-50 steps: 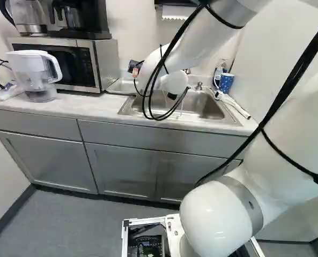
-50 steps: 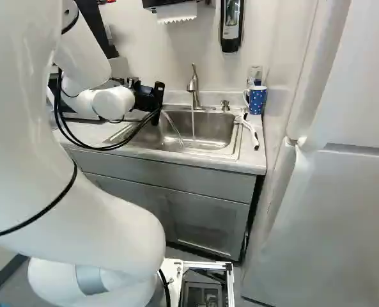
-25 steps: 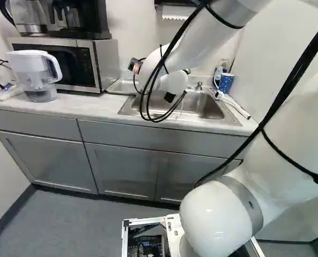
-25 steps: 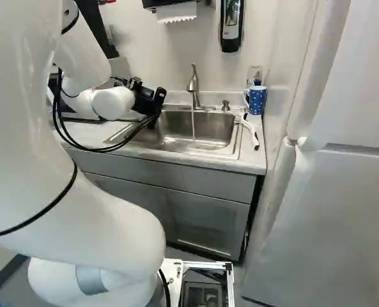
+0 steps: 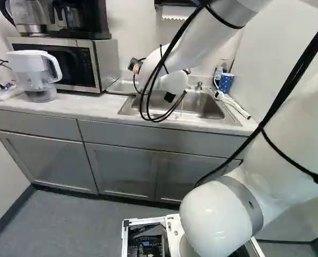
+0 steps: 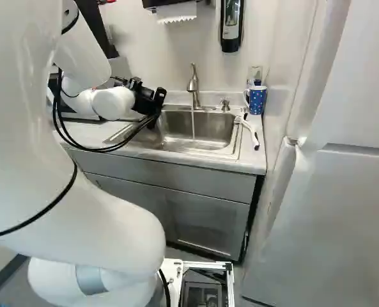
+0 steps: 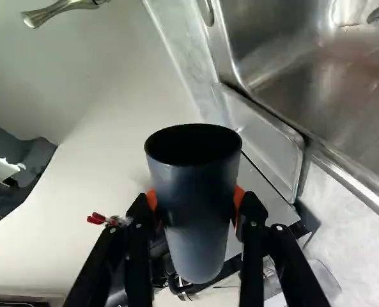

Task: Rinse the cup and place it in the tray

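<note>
"Where's the cup (image 7: 194, 204)?"

"Clamped in the jaws, clear of the running water (image 6: 193, 125)."

"And the tray (image 7: 275, 150)?"

"Beside the sink (image 6: 205, 153). I'd square the cup's base above it, lower gently, and release only once it sits steady."

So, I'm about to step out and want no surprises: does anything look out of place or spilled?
One thing: the faucet is running into the sink with nothing under its stream, since the held cup is off to one side. I see no spill or damage.
</note>
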Motion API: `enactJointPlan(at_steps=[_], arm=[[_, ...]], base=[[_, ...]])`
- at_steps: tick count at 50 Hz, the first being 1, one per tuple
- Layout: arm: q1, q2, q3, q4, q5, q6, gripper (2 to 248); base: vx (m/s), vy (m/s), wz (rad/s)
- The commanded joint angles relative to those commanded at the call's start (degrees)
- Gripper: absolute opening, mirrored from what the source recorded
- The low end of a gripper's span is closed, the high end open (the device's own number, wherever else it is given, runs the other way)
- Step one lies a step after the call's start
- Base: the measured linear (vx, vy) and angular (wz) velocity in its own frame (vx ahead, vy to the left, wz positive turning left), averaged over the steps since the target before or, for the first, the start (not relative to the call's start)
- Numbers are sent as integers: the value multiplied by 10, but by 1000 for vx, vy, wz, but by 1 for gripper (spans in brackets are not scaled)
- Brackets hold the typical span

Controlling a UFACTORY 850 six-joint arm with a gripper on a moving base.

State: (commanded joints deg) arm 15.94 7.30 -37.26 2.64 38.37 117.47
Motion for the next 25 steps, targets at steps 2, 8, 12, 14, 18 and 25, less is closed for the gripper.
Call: enactJointPlan(at_steps=[2,8,12,14,18,25], arm=[[0,0,0,0,0,0,125],[0,0,0,0,0,0,125],[0,0,0,0,0,-1,125],[0,0,0,0,0,-6,125],[0,0,0,0,0,-23,125],[0,0,0,0,0,-61,125]], base=[[0,0,0],[0,0,0],[0,0,0],[0,0,0],[0,0,0],[0,0,0]])
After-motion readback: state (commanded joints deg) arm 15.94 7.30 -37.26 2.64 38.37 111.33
